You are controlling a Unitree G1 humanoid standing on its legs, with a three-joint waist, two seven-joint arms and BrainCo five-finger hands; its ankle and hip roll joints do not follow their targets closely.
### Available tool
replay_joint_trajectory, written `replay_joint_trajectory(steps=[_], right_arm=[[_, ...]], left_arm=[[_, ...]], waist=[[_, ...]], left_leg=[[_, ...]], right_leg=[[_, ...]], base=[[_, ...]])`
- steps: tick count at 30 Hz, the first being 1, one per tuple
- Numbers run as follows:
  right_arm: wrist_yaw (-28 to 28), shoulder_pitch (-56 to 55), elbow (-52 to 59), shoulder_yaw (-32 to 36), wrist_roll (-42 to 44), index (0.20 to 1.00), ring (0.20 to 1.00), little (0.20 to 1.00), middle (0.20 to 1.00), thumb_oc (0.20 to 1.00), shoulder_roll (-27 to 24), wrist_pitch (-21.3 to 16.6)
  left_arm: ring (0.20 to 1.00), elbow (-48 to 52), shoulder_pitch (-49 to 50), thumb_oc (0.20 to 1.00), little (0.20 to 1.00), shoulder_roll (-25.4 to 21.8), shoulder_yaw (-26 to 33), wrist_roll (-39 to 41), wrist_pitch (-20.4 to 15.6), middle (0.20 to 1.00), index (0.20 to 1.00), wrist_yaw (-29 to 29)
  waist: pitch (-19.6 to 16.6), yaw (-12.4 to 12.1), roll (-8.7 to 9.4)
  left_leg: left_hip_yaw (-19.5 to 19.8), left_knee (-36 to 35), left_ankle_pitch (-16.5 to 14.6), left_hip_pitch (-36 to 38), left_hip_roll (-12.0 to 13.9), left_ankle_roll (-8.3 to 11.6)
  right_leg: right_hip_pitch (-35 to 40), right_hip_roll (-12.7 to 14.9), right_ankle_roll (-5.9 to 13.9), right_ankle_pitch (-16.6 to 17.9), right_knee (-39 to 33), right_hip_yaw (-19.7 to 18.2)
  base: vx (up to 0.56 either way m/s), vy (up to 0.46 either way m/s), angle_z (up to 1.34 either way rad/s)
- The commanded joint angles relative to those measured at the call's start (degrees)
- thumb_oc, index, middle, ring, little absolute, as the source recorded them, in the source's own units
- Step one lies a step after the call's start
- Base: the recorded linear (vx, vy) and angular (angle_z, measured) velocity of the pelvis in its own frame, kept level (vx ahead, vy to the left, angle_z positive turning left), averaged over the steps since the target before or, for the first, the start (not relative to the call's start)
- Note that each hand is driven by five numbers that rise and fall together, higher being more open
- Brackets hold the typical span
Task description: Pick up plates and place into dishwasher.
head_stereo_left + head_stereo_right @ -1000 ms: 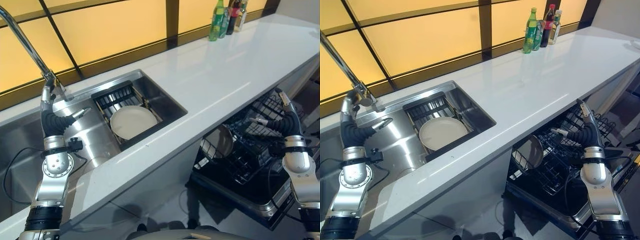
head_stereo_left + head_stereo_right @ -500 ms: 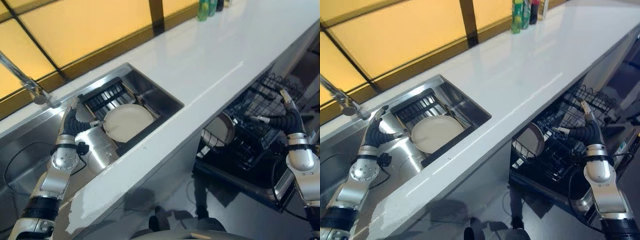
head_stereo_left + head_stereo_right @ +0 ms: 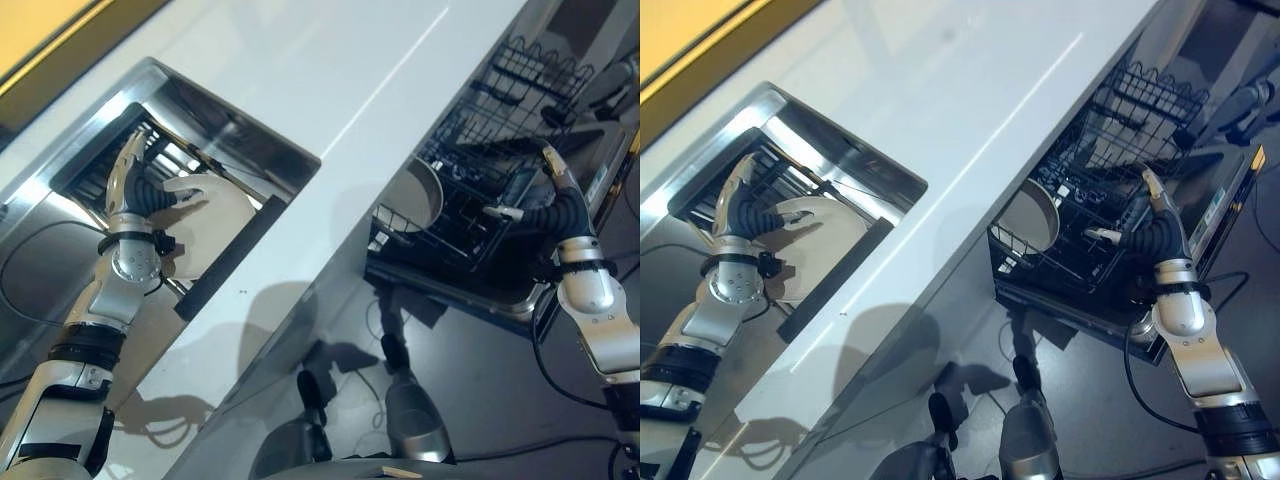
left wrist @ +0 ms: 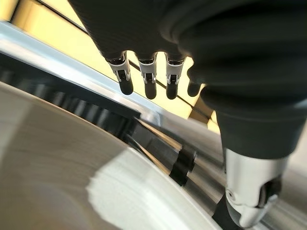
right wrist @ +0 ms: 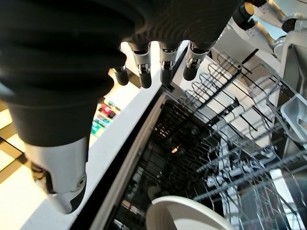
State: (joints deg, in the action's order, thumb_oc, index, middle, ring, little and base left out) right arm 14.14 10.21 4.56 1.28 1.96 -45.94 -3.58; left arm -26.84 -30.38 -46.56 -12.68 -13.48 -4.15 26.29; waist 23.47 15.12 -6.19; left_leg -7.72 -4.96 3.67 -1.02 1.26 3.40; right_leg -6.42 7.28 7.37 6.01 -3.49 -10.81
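A cream plate (image 3: pixel 222 212) lies flat on a black drying rack (image 3: pixel 780 172) inside the steel sink. My left hand (image 3: pixel 138 186) hovers just over the plate's left edge, fingers straight and open, thumb (image 3: pixel 185 184) reaching across the plate. The left wrist view has the plate's pale surface (image 4: pixel 67 187) close below the straight fingers (image 4: pixel 146 79). A second cream plate (image 3: pixel 414 196) stands on edge in the pulled-out dishwasher rack (image 3: pixel 500 120). My right hand (image 3: pixel 548 200) hangs open over that rack, holding nothing; the standing plate (image 5: pixel 192 215) lies beneath it in the right wrist view.
A long white countertop (image 3: pixel 330 90) runs between the sink and the dishwasher. The sink's steel rim (image 3: pixel 235 115) borders the drying rack. The dishwasher's lowered door (image 3: pixel 1225 195) juts out over the dark floor. Bottles (image 5: pixel 103 117) stand far off on the counter.
The camera has tipped down and shifted. My left hand has dropped from beside the faucet to just over the plate in the sink. The right hand has come down lower over the dishwasher rack.
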Motion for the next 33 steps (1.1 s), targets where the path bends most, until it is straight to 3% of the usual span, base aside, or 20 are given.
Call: replay_joint_trajectory(steps=[1, 9, 18, 24, 30, 33], right_arm=[[1.22, 5.20, 1.86, -0.15, 1.84, 1.000, 1.000, 1.000, 1.000, 1.000, -3.61, -2.22], [-0.60, 8.92, 1.27, -1.27, 1.76, 1.000, 1.000, 1.000, 1.000, 1.000, -6.51, -0.50], [-1.07, 9.96, 2.52, -1.62, 1.23, 1.000, 1.000, 1.000, 1.000, 1.000, -6.68, 1.56], [-1.99, 10.73, 3.51, -1.15, 0.38, 1.000, 1.000, 1.000, 1.000, 1.000, -6.50, 3.91], [-3.43, 10.71, 4.14, -0.22, 0.03, 1.000, 1.000, 1.000, 1.000, 1.000, -6.89, 5.00], [-3.89, 9.58, 4.28, 0.87, 0.63, 1.000, 1.000, 1.000, 1.000, 1.000, -7.97, 4.34]], left_arm=[[1.000, -4.00, -5.17, 1.000, 1.000, -4.97, 0.15, -3.80, 1.77, 1.000, 1.000, 3.88], [1.000, -16.22, -8.65, 1.000, 1.000, -3.95, -4.85, -8.89, 13.49, 1.000, 1.000, -3.59], [1.000, -18.87, -8.33, 1.000, 1.000, -3.47, -5.80, -10.26, 19.04, 1.000, 1.000, -10.50], [1.000, -17.92, -7.35, 1.000, 1.000, -0.75, -4.31, -2.34, 18.76, 1.000, 1.000, -17.08], [1.000, -17.63, -6.07, 1.000, 1.000, 0.78, -4.46, 7.96, 14.30, 1.000, 1.000, -28.64], [1.000, -14.95, -4.96, 1.000, 1.000, -0.04, -5.43, 15.59, 11.58, 1.000, 1.000, -37.10]], waist=[[-2.26, 0.60, 1.05], [-0.40, 2.46, -0.92], [0.53, 2.06, -1.47], [0.59, 1.69, -1.96], [0.77, 1.90, -2.84], [0.96, 2.11, -3.43]], left_leg=[[0.45, 6.62, -3.36, -4.08, -1.66, -0.74], [0.07, 6.32, -2.84, -4.90, -2.56, -0.35], [0.98, 6.89, -2.80, -5.24, -3.30, -0.19], [1.46, 6.97, -2.81, -4.90, -3.59, -0.23], [1.43, 6.98, -2.89, -4.24, -3.78, -0.40], [1.25, 6.94, -2.94, -3.93, -3.97, -0.46]], right_leg=[[-6.73, 1.22, 1.47, -2.37, 10.23, -1.60], [-8.41, 1.86, 1.00, -2.39, 10.54, -2.30], [-8.23, 2.26, 0.45, -2.71, 10.65, -1.37], [-7.60, 2.50, 0.25, -3.31, 10.93, -0.66], [-6.94, 2.60, 0.30, -3.70, 11.11, -0.36], [-6.53, 2.66, 0.36, -3.86, 10.98, -0.35]], base=[[0.01, 0.157, -0.01], [0.02, 0.131, -0.02], [0.02, 0.043, 0.00], [0.01, 0.013, 0.01], [0.04, 0.035, 0.03], [0.04, 0.051, 0.02]])
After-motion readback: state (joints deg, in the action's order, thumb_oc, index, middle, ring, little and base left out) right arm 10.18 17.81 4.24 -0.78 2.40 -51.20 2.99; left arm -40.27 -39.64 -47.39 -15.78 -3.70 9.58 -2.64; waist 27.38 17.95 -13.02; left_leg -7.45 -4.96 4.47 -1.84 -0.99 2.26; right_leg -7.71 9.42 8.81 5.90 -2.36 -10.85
